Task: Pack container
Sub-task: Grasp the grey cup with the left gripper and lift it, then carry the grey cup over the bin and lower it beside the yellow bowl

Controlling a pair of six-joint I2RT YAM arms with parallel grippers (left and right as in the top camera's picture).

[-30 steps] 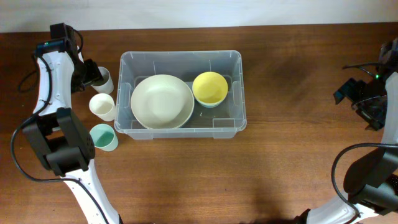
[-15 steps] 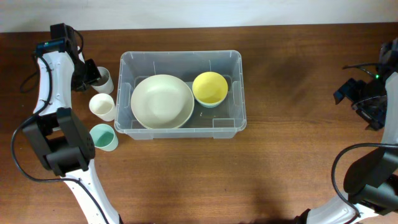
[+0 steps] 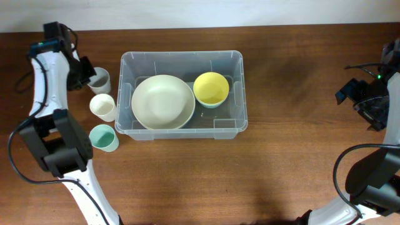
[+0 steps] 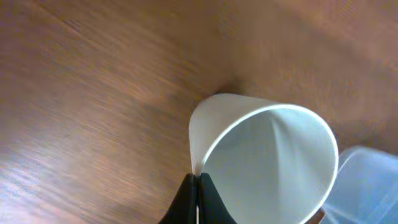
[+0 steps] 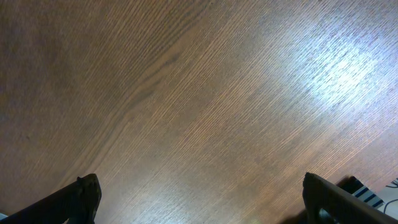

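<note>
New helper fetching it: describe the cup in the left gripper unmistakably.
Find the clear container mid-table. Three cups stand in a column left of it; take the farthest, pale grey cup. Unlike the cream cup and teal cup, the left gripper pinches its rim.

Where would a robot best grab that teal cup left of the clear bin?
Probably its rim, from straight above: the teal cup stands upright, mouth open, so one pincer finger goes inside the wall and one outside, on the side away from the container.

Yellow bowl, cream bowl, teal cup, white cup (container clear), brown table.
</note>
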